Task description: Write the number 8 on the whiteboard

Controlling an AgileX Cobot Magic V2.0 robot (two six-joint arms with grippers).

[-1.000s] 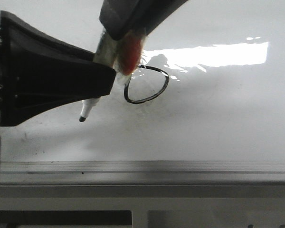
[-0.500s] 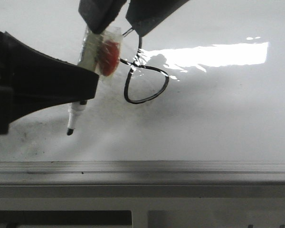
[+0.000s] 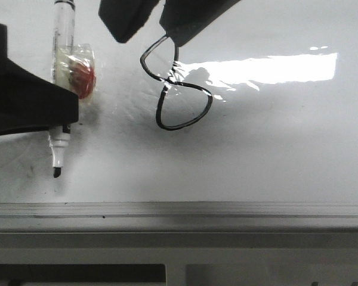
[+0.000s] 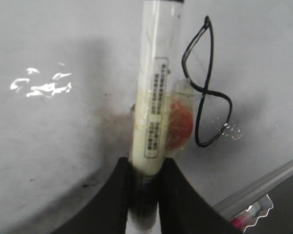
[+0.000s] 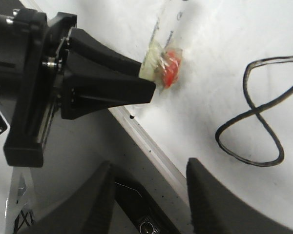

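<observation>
Black marker line forming the number 8 [image 3: 178,89] sits on the glossy white whiteboard [image 3: 274,155], its upper loop partly hidden by the right end effector [image 3: 158,21], whose fingers stand apart and empty. Beside it, the left end effector [image 4: 145,183] grips a clear-barrelled marker [image 3: 62,89] wrapped with tape and a red blob, tip down.
</observation>
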